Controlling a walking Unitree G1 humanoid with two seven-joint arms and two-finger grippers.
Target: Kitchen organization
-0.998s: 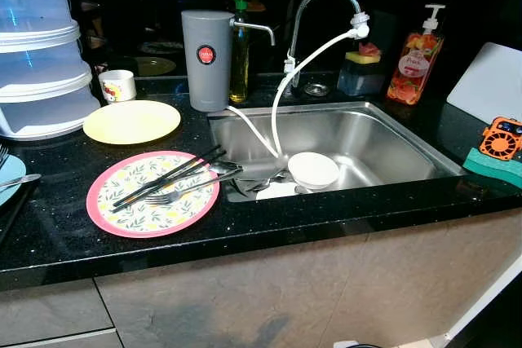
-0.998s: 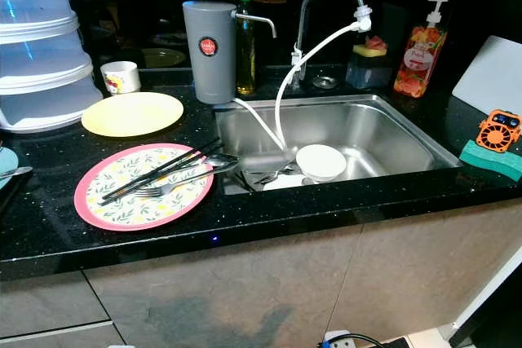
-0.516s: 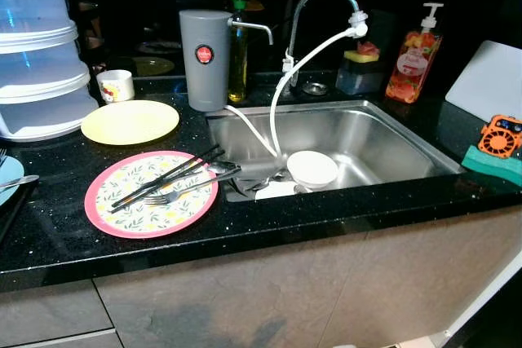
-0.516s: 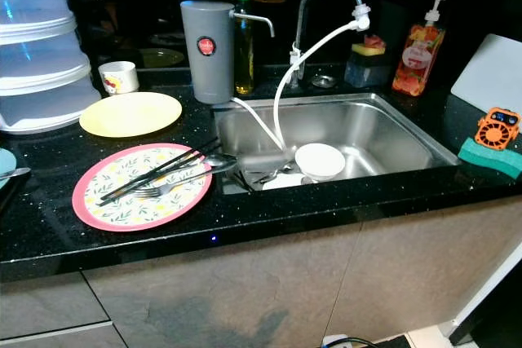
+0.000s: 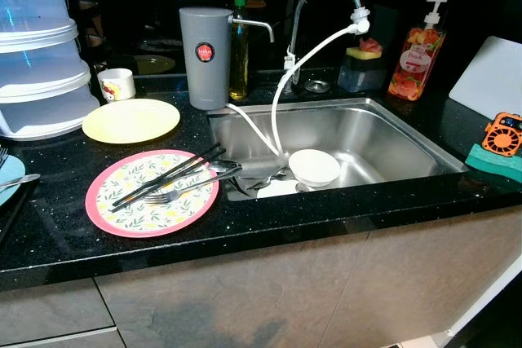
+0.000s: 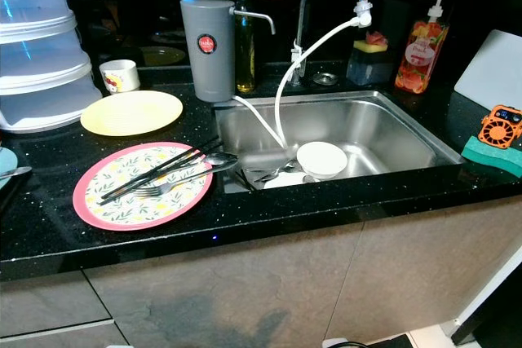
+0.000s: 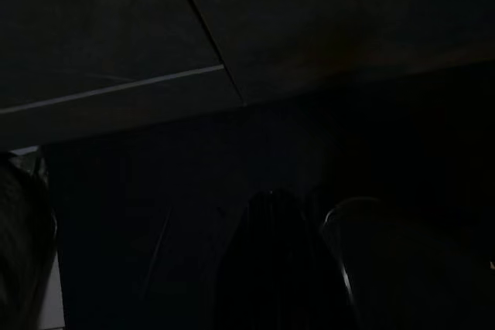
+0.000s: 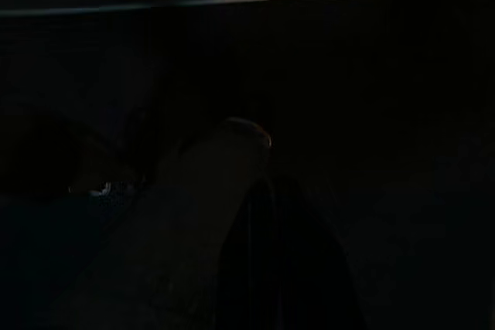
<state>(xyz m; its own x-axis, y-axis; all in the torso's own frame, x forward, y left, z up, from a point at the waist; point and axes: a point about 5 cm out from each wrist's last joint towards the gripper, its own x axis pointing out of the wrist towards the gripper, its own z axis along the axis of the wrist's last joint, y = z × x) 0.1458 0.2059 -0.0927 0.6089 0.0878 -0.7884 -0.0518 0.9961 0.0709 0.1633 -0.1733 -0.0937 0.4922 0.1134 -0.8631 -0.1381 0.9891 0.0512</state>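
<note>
The round pink-rimmed floral plate (image 5: 152, 193) lay on the black speckled stone surface (image 5: 57, 218) just left of the stainless steel sink (image 5: 391, 148), carrying black chopsticks (image 5: 167, 175) and a metal fork (image 5: 183, 191) that would likely slide if the plate tilted; it appeared rigid, smooth and breakable, so a hold at the overhanging rim was judged best. A white bowl (image 5: 313, 167) sat in the sink near the white hose (image 5: 281, 103), with a pale yellow plate (image 5: 131, 120) and a grey cylindrical dispenser (image 5: 205, 59) behind, in a dim room. Both wrist views were very dark, so the state of either gripper could not be told.
</note>
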